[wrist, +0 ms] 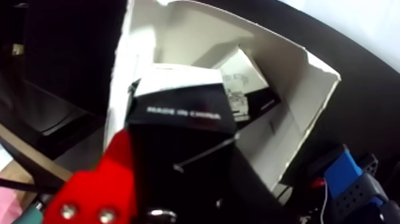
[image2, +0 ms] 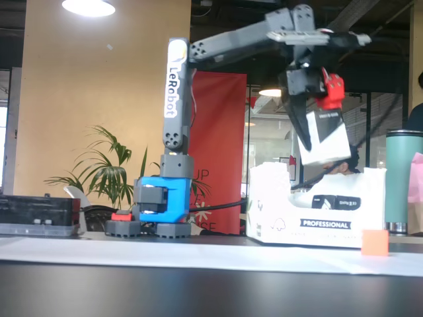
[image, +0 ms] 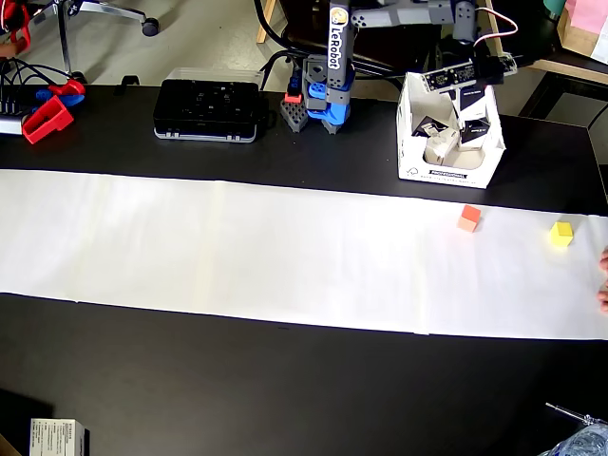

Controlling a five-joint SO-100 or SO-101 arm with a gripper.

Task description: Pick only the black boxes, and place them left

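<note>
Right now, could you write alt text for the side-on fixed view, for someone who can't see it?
A robot arm holds a black box in its jaws, lifted above a big white carton on a table. A small orange cube sits to the carton's right, with a green tumbler behind.

The arm [image2: 177,99] is mostly dark grey plastic, built from boxy segments joined one after another. On its upright segment there is a white panel [image2: 176,78] with the word "LeRobot" in dark letters and a small yellow emblem above it. Under this, the shoulder housing [image2: 160,199] is bright blue, and it stands on a black round base [image2: 149,229] with a small red part in front. The gripper [image2: 310,135] has one red finger [wrist: 95,190] with two silver screws in it. Black cables [image: 285,46] run behind the base, and a thin pink wire [image: 502,27] loops near the top.
</note>
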